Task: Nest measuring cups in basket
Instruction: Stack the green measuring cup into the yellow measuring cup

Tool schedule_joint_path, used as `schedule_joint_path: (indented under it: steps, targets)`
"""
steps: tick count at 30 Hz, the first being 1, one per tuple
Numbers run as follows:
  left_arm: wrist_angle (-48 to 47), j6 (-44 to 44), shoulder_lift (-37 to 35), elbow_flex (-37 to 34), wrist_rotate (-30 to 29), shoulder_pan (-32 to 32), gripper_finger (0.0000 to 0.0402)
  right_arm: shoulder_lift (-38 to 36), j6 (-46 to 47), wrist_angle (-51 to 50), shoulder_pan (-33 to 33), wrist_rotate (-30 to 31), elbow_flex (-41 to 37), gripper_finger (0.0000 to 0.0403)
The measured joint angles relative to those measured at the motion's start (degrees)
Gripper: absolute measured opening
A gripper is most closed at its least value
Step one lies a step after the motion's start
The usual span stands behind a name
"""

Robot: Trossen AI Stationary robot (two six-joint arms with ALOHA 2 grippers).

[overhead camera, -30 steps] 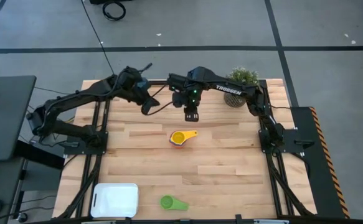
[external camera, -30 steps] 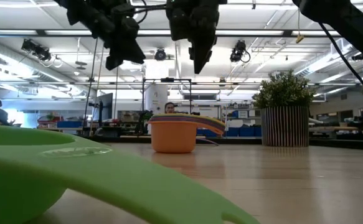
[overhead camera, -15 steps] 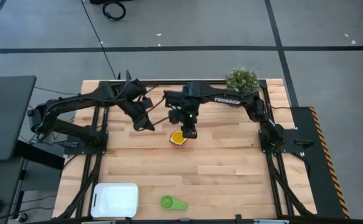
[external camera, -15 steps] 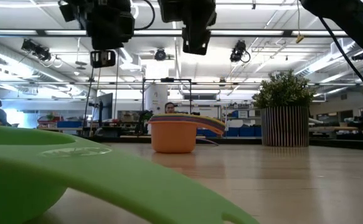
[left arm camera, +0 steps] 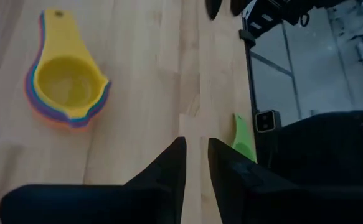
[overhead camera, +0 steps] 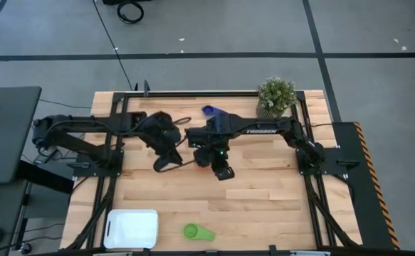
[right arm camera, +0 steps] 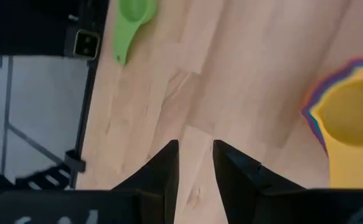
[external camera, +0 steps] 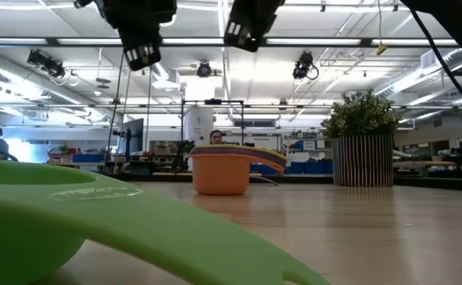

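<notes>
Left jaws: parted by only a narrow slit, nothing between them. They hang above the worktop (overhead camera: pixel 264 199), a bit left of its middle, pointing down at bare wood. Right jaws are much the same, with a slightly wider gap and nothing in them, and they hover over the middle of the worktop, just right of the left ones. In the low view both sets sit well above the surface and touch nothing.

The nested stack of measuring cups (left arm camera: pixel 66 93) sits on the wood near both jaws, yellow cup (right arm camera: pixel 352 118) on top and orange cup (external camera: pixel 220 174) at the bottom, with thin coloured rims showing between them. From overhead the right arm mostly covers the stack.

The green cup (overhead camera: pixel 197 232) is off on its own, lying at the front edge well apart from the stack. The basket (overhead camera: pixel 131 229) is in the front left corner, near the green cup but not touching it, and I can't see anything inside it.

A potted plant (overhead camera: pixel 277 94) stands at the back right.
</notes>
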Motion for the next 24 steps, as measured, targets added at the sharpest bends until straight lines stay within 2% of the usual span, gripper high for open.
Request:
schedule_joint_path:
  steps: [5, 8, 16, 19, 21, 24]
  targets:
    - [1.63, -8.76, 1.39, 0.02, -6.88, -6.69, 0.0075, 0.02, -7.71, -0.55, 1.08, -0.41, 0.0, 0.0105]
    - [1.9, -15.42, 1.9, -0.1, -8.65, -10.45, 0.0075, 0.22, -11.0, -0.13, 1.79, -0.36, 0.0, 0.0105]
    - [4.46, -29.53, 5.16, -0.13, -12.76, -19.03, 0.0075, 0.29, -11.96, -0.42, 4.5, 3.74, 0.0, 0.0103]
    - [6.96, -31.58, 7.31, -0.03, -13.86, -21.85, 0.0075, 0.57, -12.31, -0.35, 5.96, 5.49, 0.0, 0.0103]
    - [6.04, -28.6, 8.79, -0.51, -13.11, -23.7, 0.0075, 0.22, -14.32, 0.03, 6.47, 5.55, 0.27, 0.0103]
    - [5.43, -27.88, 10.69, -0.84, -11.84, -26.9, 0.0075, -7.7, -14.77, 0.16, 6.67, 6.59, 0.35, 0.0103]
